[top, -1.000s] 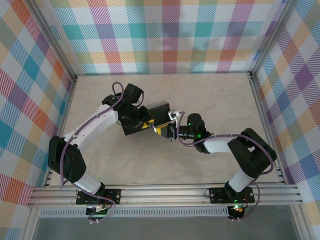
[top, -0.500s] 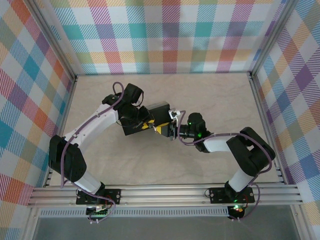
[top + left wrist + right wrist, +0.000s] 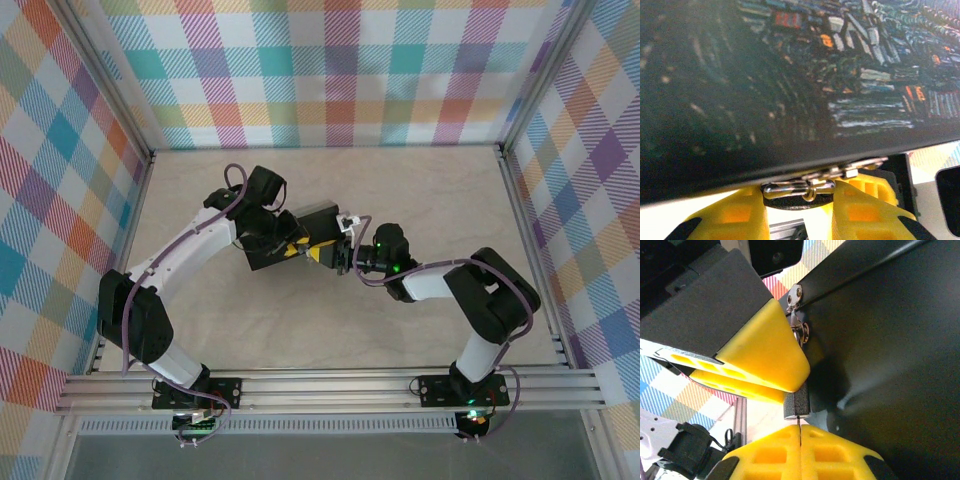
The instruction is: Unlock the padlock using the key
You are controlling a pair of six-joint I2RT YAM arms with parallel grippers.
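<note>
**Tiny dark metal padlock [image 3: 796, 404] held at box front, thin grey metal key [image 3: 799, 426] at its base**

Right wrist view: padlock is a small dark textured block poking out past the yellow fingertips [image 3: 770, 355] of the left gripper [image 3: 799, 205], which is clenched on it. It sits just beside the silver hasp [image 3: 796, 295] on the black box w/ painted night-sky lid [image 3: 790, 75]. Left wrist view: a silver loop [image 3: 800, 188] lies btw the two yellow fingers, tight against the lid's lower edge, w/ the dark lock body right below it.

Right gripper [image 3: 800, 437] is closed tight, its yellow fingers pressed together w/ only a seam btw them, pinching the key edge-on. Key blade stands up out of the seam & its tip meets the padlock's underside; can't tell how far in it goes.

Top view: box lies tilted mid-counter [image 3: 420, 190]. Left gripper is on its near side & right gripper at its right corner, the two almost touching.
</note>
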